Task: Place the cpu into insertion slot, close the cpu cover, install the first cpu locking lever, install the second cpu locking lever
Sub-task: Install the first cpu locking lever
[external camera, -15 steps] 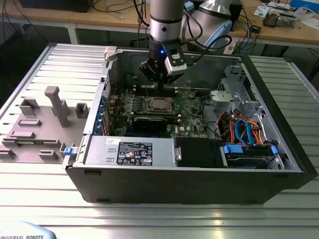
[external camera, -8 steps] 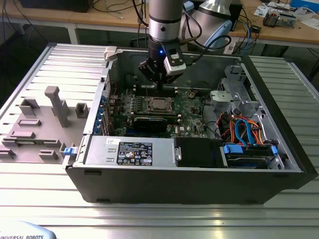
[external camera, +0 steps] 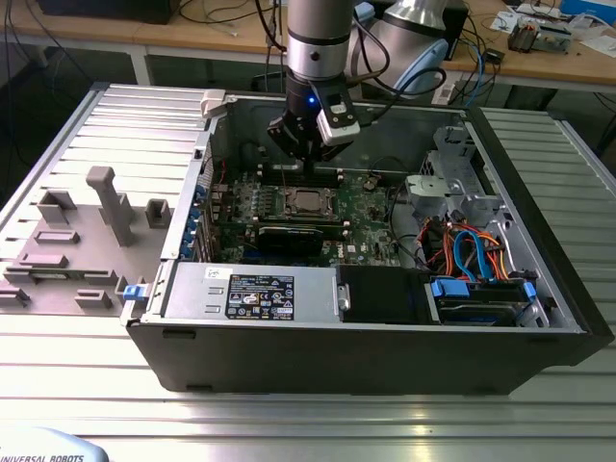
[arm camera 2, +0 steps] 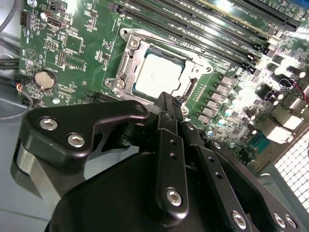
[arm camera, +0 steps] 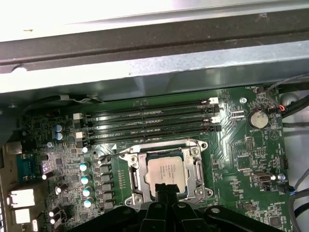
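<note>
- Cpu [arm camera: 166, 169] sits in the slot [arm camera: 140, 170], silver top up, directly under the gripper [arm camera: 164, 189].
- In the first wrist view the dark fingertips overlap the chip's near edge, so the chip lies just ahead of and below the tips, not off to either side.
- Cover [arm camera: 196, 166] lies flat over the slot, and its square cut-out frames the chip on all four sides.
- I cannot tell whether either locking lever is latched; the thin wire parts along the frame are too fine to read.
- Gripper looks clenched and is grasping nothing. The fingers run together to one narrow tip in the second wrist view [arm camera 2: 166, 101], and nothing sits between them.
- In the exterior view the gripper [external camera: 306, 154] hangs above the chip [external camera: 308, 201] and apart from it, with open air between tip and metal.
- Chip is square, so it has no long axis; its edges run parallel to the memory slots [arm camera: 149, 118], which lie beyond it from the fingertips.
- Board [arm camera: 241, 159] spreads out around the slot on every side of the tips.
- My judgement is that placing the chip and closing the cover are done.
</note>
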Action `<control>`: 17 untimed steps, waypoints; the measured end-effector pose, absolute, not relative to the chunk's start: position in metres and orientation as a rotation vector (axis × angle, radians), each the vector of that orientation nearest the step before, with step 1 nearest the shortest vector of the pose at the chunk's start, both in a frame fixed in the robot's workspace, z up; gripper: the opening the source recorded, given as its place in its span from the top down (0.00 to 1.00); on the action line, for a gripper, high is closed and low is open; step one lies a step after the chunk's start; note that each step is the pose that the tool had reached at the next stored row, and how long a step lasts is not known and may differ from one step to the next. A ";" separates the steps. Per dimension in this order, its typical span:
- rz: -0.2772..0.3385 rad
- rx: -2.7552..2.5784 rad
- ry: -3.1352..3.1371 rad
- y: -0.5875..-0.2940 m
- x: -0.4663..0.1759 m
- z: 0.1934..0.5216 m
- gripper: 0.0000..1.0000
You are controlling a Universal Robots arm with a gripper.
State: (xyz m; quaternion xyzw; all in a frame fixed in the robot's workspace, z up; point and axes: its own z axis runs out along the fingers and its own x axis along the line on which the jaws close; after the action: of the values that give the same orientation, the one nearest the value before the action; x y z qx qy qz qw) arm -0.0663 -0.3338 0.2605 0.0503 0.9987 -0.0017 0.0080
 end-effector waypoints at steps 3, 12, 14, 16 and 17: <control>-0.005 0.082 3.125 -0.334 -0.066 0.260 0.89; -0.004 0.057 3.125 -0.334 -0.086 0.260 0.89; -0.004 0.057 3.125 -0.334 -0.087 0.260 0.89; -0.005 0.057 3.125 -0.334 -0.087 0.260 0.89; -0.004 0.057 3.125 -0.334 -0.088 0.260 0.89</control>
State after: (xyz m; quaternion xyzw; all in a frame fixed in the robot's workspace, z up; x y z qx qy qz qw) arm -0.0876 -0.3338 0.2603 0.0182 0.9998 -0.0014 0.0080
